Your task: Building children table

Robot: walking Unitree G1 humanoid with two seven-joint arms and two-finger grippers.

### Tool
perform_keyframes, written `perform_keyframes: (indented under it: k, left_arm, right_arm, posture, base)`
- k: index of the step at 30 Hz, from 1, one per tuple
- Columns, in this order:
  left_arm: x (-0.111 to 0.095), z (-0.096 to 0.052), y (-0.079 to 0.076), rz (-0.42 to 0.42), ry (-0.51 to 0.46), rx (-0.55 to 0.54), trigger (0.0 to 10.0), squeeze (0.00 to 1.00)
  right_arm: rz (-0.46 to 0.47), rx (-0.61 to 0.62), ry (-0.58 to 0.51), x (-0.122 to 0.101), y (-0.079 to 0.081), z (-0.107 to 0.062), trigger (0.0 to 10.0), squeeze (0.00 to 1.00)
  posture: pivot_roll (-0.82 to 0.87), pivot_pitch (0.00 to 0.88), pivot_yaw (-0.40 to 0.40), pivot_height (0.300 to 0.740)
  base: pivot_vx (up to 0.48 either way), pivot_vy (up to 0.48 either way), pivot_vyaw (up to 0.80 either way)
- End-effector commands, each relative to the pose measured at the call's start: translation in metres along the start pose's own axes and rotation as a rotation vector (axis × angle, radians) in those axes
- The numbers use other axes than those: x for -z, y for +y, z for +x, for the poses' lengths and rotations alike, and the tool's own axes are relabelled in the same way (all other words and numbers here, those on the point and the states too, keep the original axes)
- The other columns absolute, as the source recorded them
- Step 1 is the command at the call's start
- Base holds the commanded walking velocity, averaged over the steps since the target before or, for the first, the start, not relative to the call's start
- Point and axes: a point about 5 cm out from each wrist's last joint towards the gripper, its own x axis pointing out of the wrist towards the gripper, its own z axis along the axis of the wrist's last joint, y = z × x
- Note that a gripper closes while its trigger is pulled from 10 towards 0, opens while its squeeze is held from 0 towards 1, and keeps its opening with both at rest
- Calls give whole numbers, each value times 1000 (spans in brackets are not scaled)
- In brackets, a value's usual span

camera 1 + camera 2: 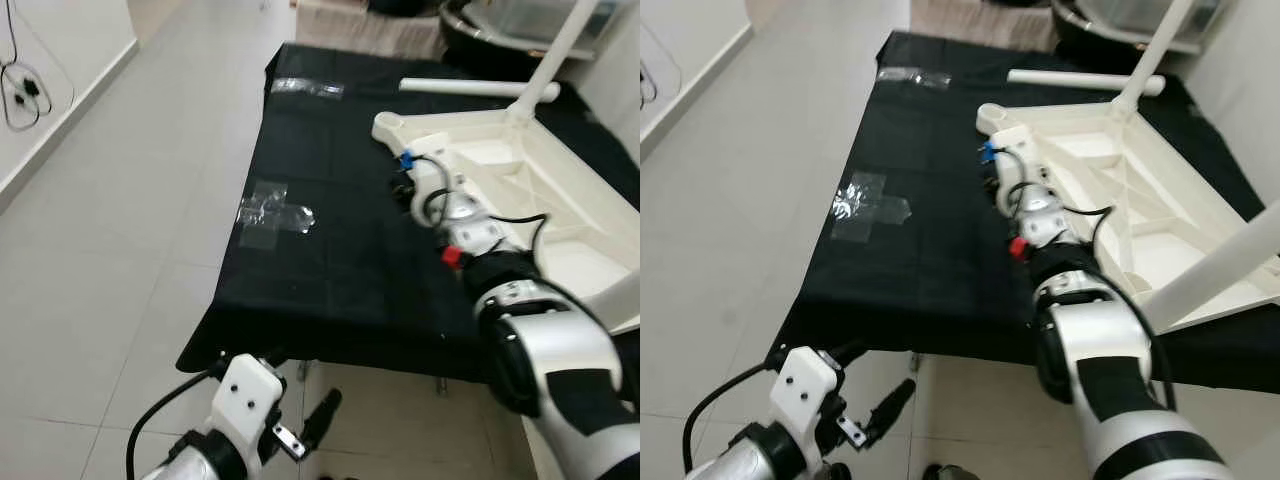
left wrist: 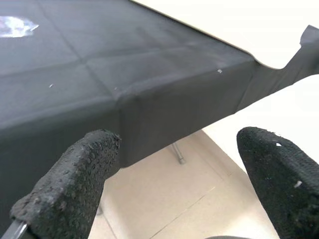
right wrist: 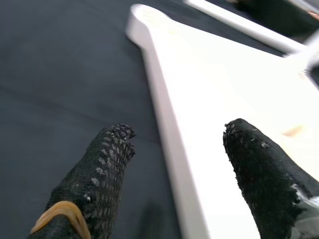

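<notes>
Covering the work surface you have a black cloth [image 1: 330,250], on which the upturned white table top [image 1: 520,190] lies with a loose leg [image 1: 470,88] beyond. Your right gripper [image 3: 174,154] straddles its rim, fingers spread. Your left gripper [image 2: 174,169], also spread, is just beyond the cloth's near edge.

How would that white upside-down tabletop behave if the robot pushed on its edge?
The white tabletop looks like ribbed moulded plastic, so probably stiff and fairly light. Lying flat on the black cloth, it would likely slide, perhaps bunching the cloth. The right gripper straddles its rim, open.
</notes>
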Motion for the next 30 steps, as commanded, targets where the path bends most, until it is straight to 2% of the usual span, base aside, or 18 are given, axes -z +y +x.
perform_keyframes:
  k: [1,7,10,12,19,24,25,26,30]
  left_arm:
    - [0,-3,-2,5,19,-7,10000,0]
    - [0,-8,-5,-4,32,-4,10000,0]
    - [-1,-16,-9,-15,49,7,10000,0]
    - [-2,-22,-12,-29,66,4,10000,0]
    - [-4,-28,-13,-24,82,-17,10000,0]
    - [-4,-29,-13,-28,88,-17,10000,0]
    - [-4,-29,-13,-30,91,-15,10000,0]
    - [-4,-29,-13,-31,92,-12,10000,0]
    - [-4,-29,-13,-30,95,-11,10000,0]
  right_arm:
    - [-22,10,40,7,-3,0,10000,0]
    - [-49,0,70,12,-5,0,10000,0]
    - [-33,-51,126,24,-1,-1,10000,0]
    - [-53,-65,172,34,-2,-2,10000,0]
    - [-39,-52,175,33,-7,-1,10000,0]
    - [-99,-143,211,38,-2,-3,10000,0]
    - [-126,-209,227,41,1,-4,0,0]
    - [-129,-280,242,43,6,-5,0,0]
    - [-150,-367,248,43,11,-6,0,0]
  posture:
    - [119,249,-152,740]
    - [113,267,-139,740]
    - [123,281,-138,740]
    - [125,288,-137,740]
    - [129,297,-134,740]
    - [130,300,-131,740]
    - [129,300,-131,740]
    - [129,300,-131,740]
    - [127,301,-134,740]
  base:
    - [0,0,0]
    - [0,0,0]
    - [0,0,0]
    - [0,0,0]
    - [0,0,0]
    - [0,0,0]
    - [0,0,0]
    - [0,0,0]
    - [0,0,0]
